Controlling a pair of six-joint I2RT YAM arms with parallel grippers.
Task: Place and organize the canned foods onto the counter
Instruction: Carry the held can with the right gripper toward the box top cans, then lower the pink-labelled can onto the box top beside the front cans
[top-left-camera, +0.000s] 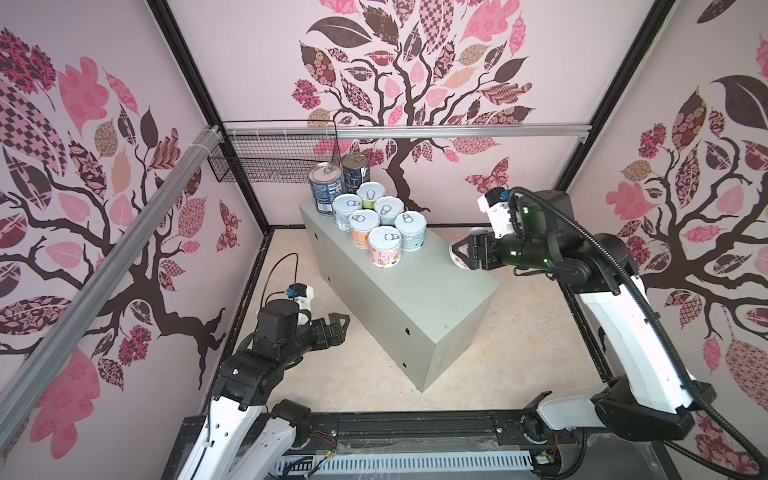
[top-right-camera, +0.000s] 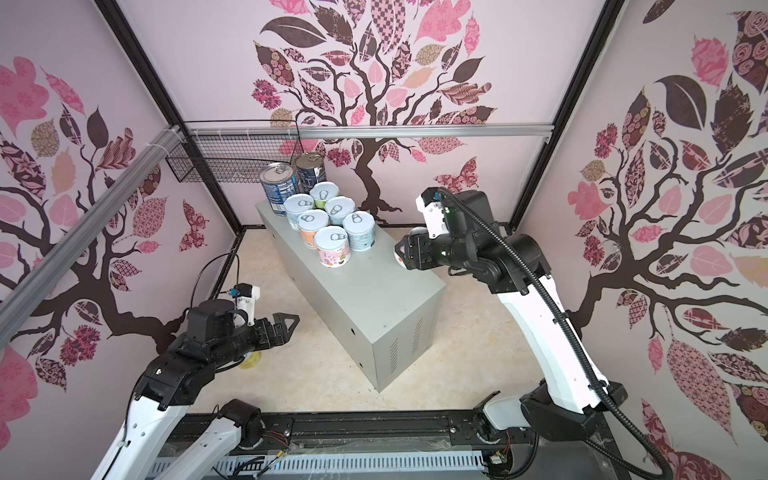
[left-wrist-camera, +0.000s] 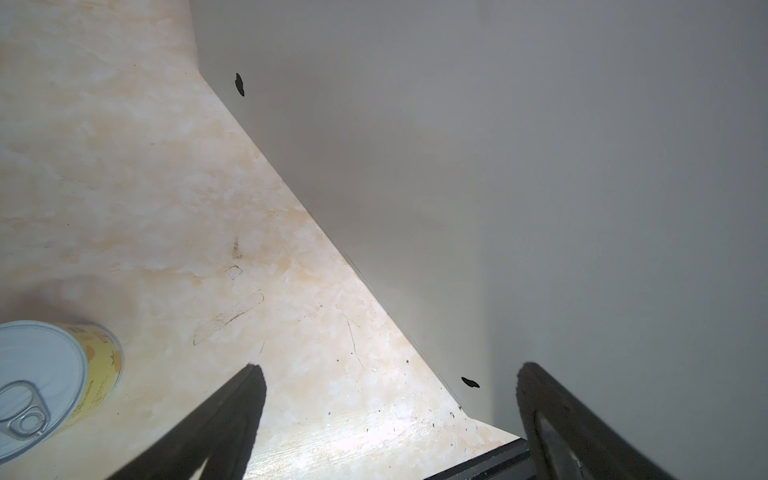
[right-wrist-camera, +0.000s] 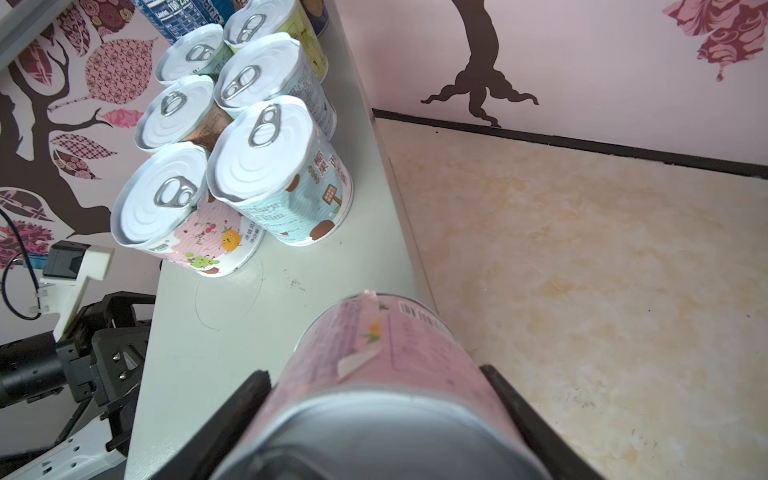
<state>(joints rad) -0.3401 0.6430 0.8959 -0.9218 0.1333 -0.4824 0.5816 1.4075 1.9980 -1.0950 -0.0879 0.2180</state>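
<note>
Right wrist view: the right pincer (right-wrist-camera: 374, 376) is closed about the sides of a pink-labelled can (right-wrist-camera: 365, 336). The can is held lying over, its pull-tab lid toward the camera. It sits above the long edge of the grey-green tabletop (right-wrist-camera: 232, 316) beside the floor (right-wrist-camera: 582, 270); contact with the surface cannot be told. A barcode shows on the label, but the small print is unreadable. Ahead, six short cans (right-wrist-camera: 257, 166) stand upright in two touching rows, white pull-tab lids up. The nearest two carry Chinese characters and cartoon fruit.

Left wrist view: the left pincer (left-wrist-camera: 390, 370) is spread wide and empty, well above the floor beside the tabletop's side wall. A yellow-labelled can (left-wrist-camera: 62, 374) stands upright on the floor, apart from the jaws.

Both top views: the left arm (top-left-camera: 249, 374) is folded, wrist slanting down. The right arm (top-left-camera: 615, 324) rises steeply, its forearm bent level toward the tabletop's right edge. Two dark-blue cans (top-left-camera: 326, 191) stand at the tabletop's far end, behind the six.
</note>
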